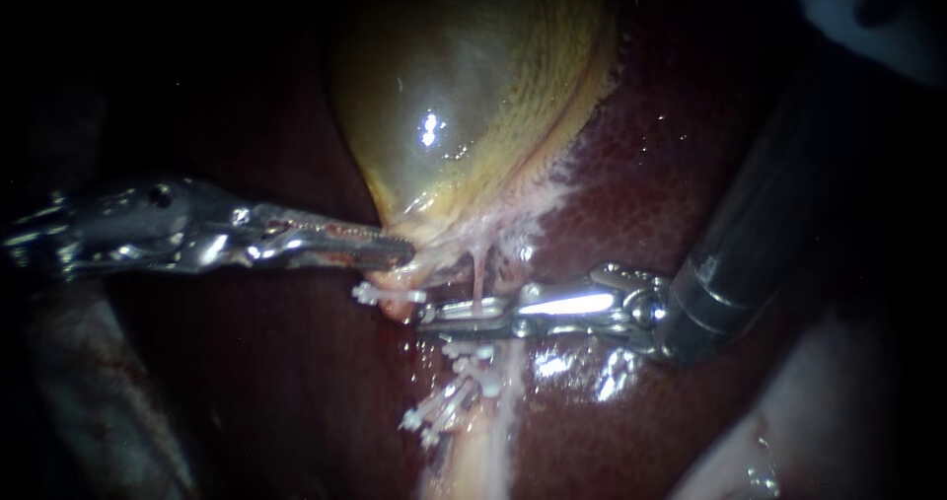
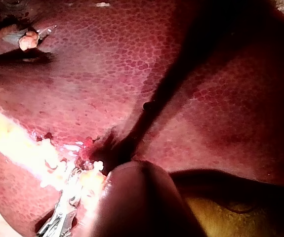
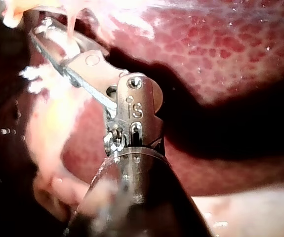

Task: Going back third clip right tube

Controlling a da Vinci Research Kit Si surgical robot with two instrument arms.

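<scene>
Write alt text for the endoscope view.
The left instrument, jaws shut on the lower end of the yellow-green gallbladder, holds it against the dark red liver. Just below, the right instrument lies across a thin pale tube, with white clips close by.

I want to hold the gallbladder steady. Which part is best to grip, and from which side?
Grip the gallbladder at its narrow lower neck, coming from the endoscope view's left, as my left instrument does. The body is round, taut and glossy, so jaws would likely slip; the neck tapers to a thin fold.
</scene>
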